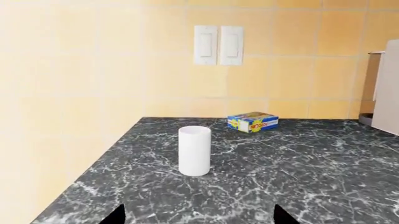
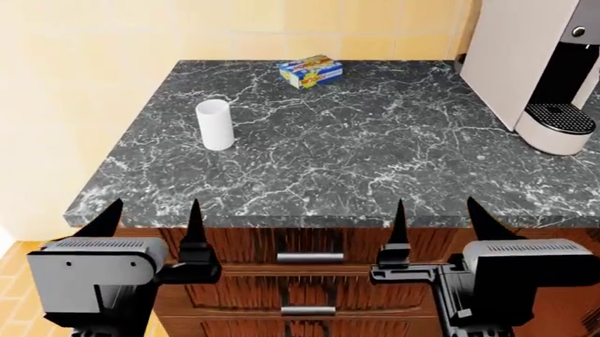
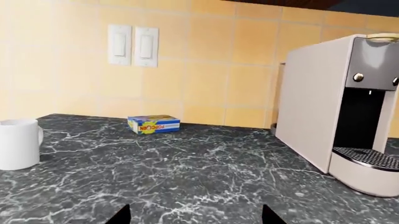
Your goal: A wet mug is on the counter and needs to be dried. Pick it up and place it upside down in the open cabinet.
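Before the counter [image 2: 375,161], both hands [image 2: 150,217] [image 2: 436,214] gape, empty.

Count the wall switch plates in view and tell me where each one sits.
2. The left switch plate and the right switch plate sit side by side on the tiled wall behind the counter, above the popcorn box.

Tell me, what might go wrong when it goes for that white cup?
The mug stands upright near the counter's left edge, so a clumsy nudge from the open left gripper could tip it or push it off. Its glossy, straight sides may slip between the fingers. It must also be flipped upside down, and the inside of the cabinet is not in view, so it could be dropped on the way.
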